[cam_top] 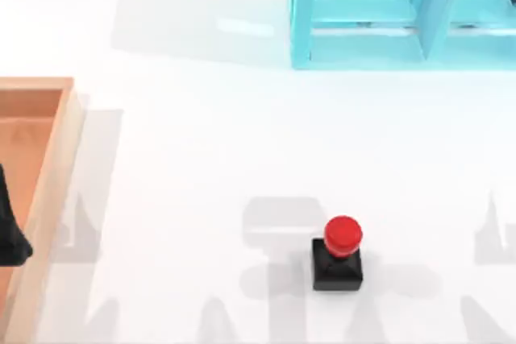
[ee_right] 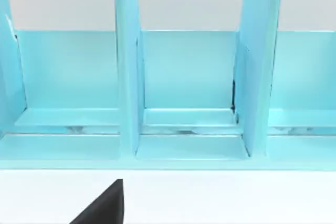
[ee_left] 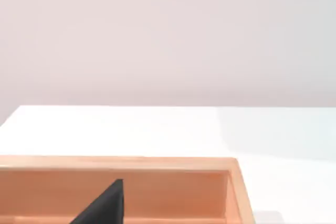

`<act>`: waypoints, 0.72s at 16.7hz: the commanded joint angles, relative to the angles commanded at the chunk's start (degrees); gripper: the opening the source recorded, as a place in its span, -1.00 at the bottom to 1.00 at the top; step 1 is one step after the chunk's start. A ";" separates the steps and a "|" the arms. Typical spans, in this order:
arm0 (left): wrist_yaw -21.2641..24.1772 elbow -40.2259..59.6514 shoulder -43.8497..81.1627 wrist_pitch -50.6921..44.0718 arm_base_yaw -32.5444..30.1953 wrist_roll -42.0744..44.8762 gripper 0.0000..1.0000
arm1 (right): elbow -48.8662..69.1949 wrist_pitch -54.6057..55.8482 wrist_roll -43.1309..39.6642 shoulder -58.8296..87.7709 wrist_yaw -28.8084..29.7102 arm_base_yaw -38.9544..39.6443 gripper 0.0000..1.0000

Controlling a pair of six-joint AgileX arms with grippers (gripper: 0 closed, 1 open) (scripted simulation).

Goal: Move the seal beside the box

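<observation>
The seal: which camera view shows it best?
The top view shows the seal best: it stands upright on the white table, apart from the box at the left edge. The left wrist view looks at the box's corner, the right wrist view at the cyan shelf, so neither helps.

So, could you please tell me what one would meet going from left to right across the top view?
Left gripper over the wooden box at the left edge → seal with its red knob, low in the middle → translucent cyan shelf at the far right.
</observation>
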 joint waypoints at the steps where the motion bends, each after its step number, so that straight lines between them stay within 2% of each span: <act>1: 0.00 0.00 0.00 0.00 0.00 0.00 1.00 | 0.00 0.00 0.00 0.00 0.00 0.00 1.00; 3: 0.14 0.54 0.55 -0.42 -0.44 -0.21 1.00 | 0.00 0.00 0.00 0.00 0.00 0.00 1.00; 6: 1.20 5.57 5.65 -4.16 -4.26 -2.19 1.00 | 0.00 0.00 0.00 0.00 0.00 0.00 1.00; 9: 2.80 15.68 16.39 -11.20 -11.04 -6.19 1.00 | 0.00 0.00 0.00 0.00 0.00 0.00 1.00; 12: 4.38 29.28 32.14 -20.48 -19.28 -11.61 1.00 | 0.00 0.00 0.00 0.00 0.00 0.00 1.00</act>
